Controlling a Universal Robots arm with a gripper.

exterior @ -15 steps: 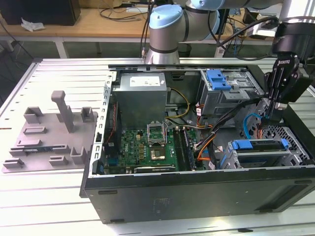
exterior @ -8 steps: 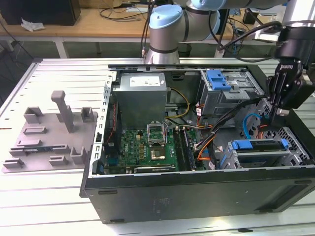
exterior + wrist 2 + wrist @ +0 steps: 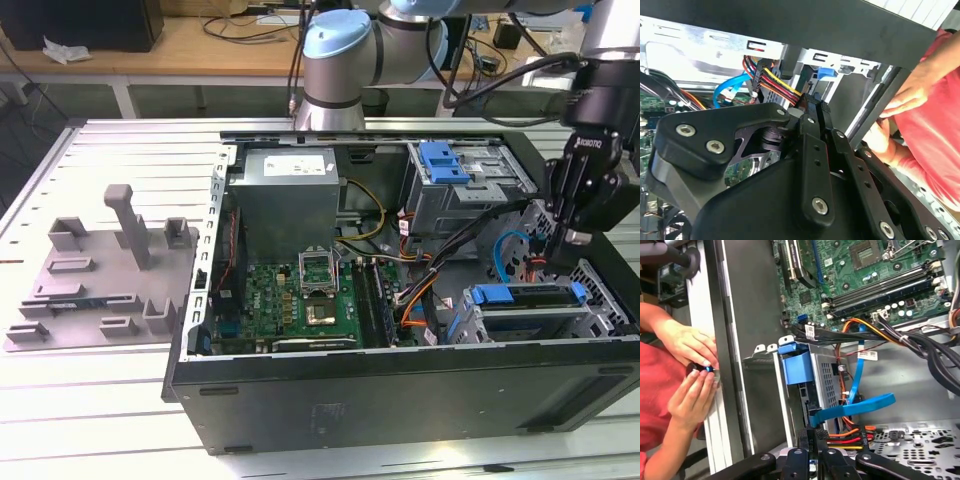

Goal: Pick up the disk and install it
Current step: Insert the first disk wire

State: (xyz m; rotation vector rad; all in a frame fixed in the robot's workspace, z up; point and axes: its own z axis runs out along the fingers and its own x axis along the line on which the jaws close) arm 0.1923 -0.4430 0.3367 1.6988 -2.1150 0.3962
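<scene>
Sitting in the drive cage point(image 3: 600, 292) at the corner of the open case point(image 3: 400, 390) on the exterior view's right, the disk point(image 3: 525, 297) lies with its long axis running across that view. Its blue tab point(image 3: 795, 365) points toward the motherboard point(image 3: 300, 300) and its other end toward the cables point(image 3: 855, 410). Gripper point(image 3: 562, 255): poised just above the cage's cable end, beside the red, yellow and orange wires point(image 3: 847, 436), jaws nearly shut in both wrist views, apparently on the connector of those wires; case on the bench point(image 3: 100, 420), a person's hands point(image 3: 687, 345) at its outer wall.
</scene>
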